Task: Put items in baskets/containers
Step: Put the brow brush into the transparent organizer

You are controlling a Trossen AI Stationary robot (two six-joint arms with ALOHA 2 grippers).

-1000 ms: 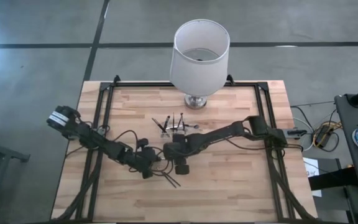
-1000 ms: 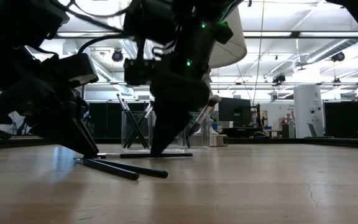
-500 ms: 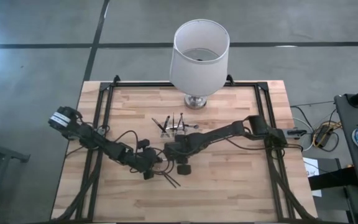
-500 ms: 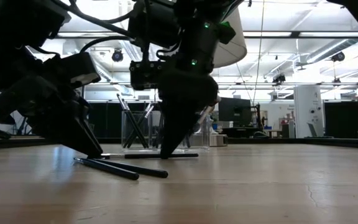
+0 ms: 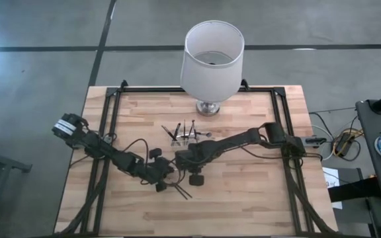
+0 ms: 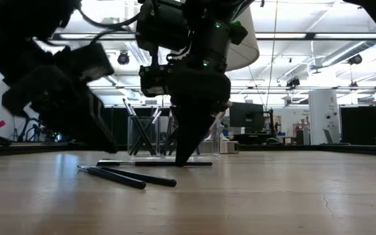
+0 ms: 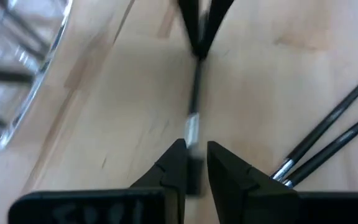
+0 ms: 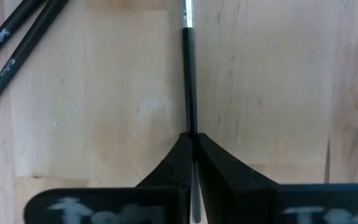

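A thin dark stick (image 8: 189, 74) with a metal ferrule lies level on the wood between my two grippers. My right gripper (image 8: 192, 140) points down at it in the low view (image 6: 187, 159) and is shut on its handle. My left gripper (image 7: 196, 155) slants in from the table's left (image 5: 164, 175) and is just above the stick's ferrule end. Two more dark sticks (image 5: 182, 190) lie side by side on the table just nearer. The clear holder (image 5: 184, 136) stands beyond the grippers, with several sticks leaning inside it. My left gripper has its two fingers above the stick's end past the ferrule (image 7: 192, 134), slanting down from the table's left, along the stick. In the low view its tips look slightly above that end (image 6: 103, 163), not holding it. My right gripper pinches the dark handle (image 8: 189, 124) between its two fingertips, a short way from the handle's free end (image 6: 207, 163). The fingers come from above, pointing down, across the stick. The stick stays level at the table top.
A large white lampshade on a metal base (image 5: 211, 59) stands at the table's far edge behind the holder. Dark rails (image 5: 108, 132) run along the table's left and right sides. Bare wood lies to the near right (image 5: 243, 198).
My right gripper has shut on the stick's handle, its fingers drawing from a wide V to a point. My left gripper has risen a little at the stick's other end, which now shows in the low view. The stick has slid slightly along its own length.
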